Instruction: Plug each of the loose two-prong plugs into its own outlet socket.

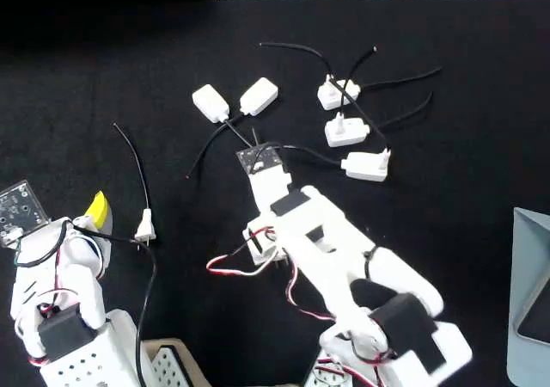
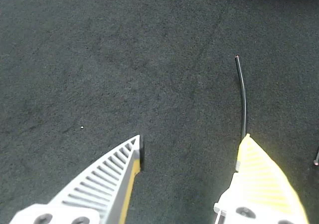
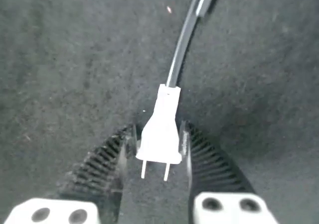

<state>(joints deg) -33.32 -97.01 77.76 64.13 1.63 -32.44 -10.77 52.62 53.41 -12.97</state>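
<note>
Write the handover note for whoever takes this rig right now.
Left gripper: open over bare cloth, holding nothing.
Right gripper: shut on a white plug, prongs toward its wrist.
Other loose plug: lying on the cloth beside the left arm.
Done: three sockets appear to carry plugs.
Left: two sockets look unfilled; seat both plugs.

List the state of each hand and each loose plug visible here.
Left hand: open, empty.
Right hand: shut on white plug, prongs pointing back toward the wrist camera.
Second plug: unplugged, lying on the black table.
</note>
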